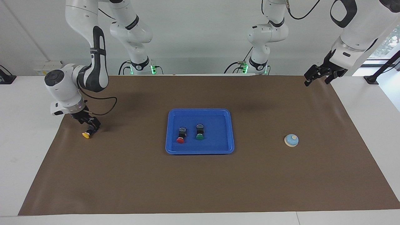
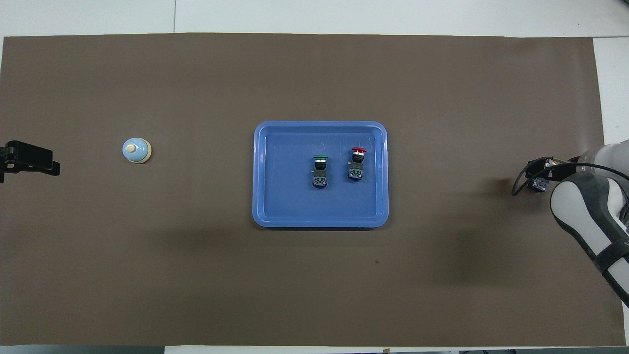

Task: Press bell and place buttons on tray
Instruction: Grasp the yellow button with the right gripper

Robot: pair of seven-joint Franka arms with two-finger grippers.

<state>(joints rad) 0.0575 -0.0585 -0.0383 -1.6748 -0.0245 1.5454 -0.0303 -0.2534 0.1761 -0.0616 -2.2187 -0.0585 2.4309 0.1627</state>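
Right end effector (image 1: 89, 124), jaws wide, is straddling the black-bodied yellow-capped push button (image 1: 87, 132); an off-centre closure risks it rolling away. Left end effector (image 1: 318, 76), wide, is waiting.

wall (image 1: 200, 37): plain white, 12 o'clock | table (image 1: 28, 140): white top | mat (image 1: 200, 181): brown, covers most of table | window (image 1: 386, 43): daylight, 2 o'clock

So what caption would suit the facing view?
Right gripper at the yellow button; red and green buttons in the tray; bell untouched; left gripper waits.
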